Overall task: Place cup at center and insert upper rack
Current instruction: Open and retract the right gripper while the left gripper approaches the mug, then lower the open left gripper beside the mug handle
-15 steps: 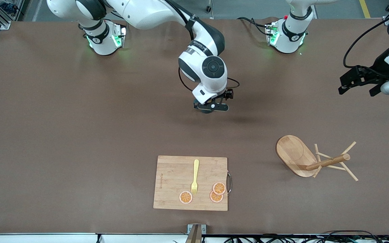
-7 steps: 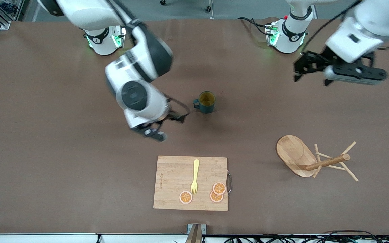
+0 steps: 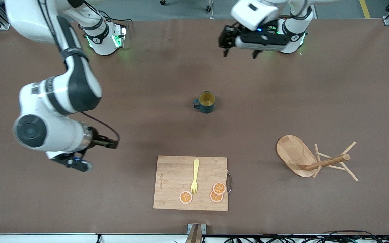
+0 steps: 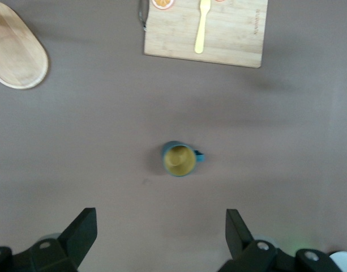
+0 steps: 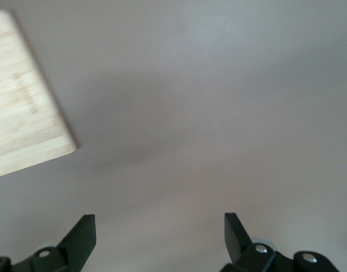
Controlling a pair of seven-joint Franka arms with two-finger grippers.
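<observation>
Front view: the small dark teal ribbed cup (image 3: 205,102) with a mustard-yellow inside is seen standing upright near the middle of the brown worktop (image 3: 147,84), its small handle turned toward the right arm's end. The light wooden mug tree with an oval base (image 3: 312,160) is found standing upright, well apart from the cup, nearer the camera and toward the left arm's end, with its post and thin pegs rising above the worktop. A rectangular bamboo cutting board (image 3: 181,172) lies nearer the camera than the cup, and a yellow fork (image 3: 195,176) and three orange slices (image 3: 185,197) are carried on it. The left hand (image 3: 241,50) is held released and empty above the worktop close to its own base. The right hand (image 3: 73,164) is held released and empty above bare worktop, beside the board.
</observation>
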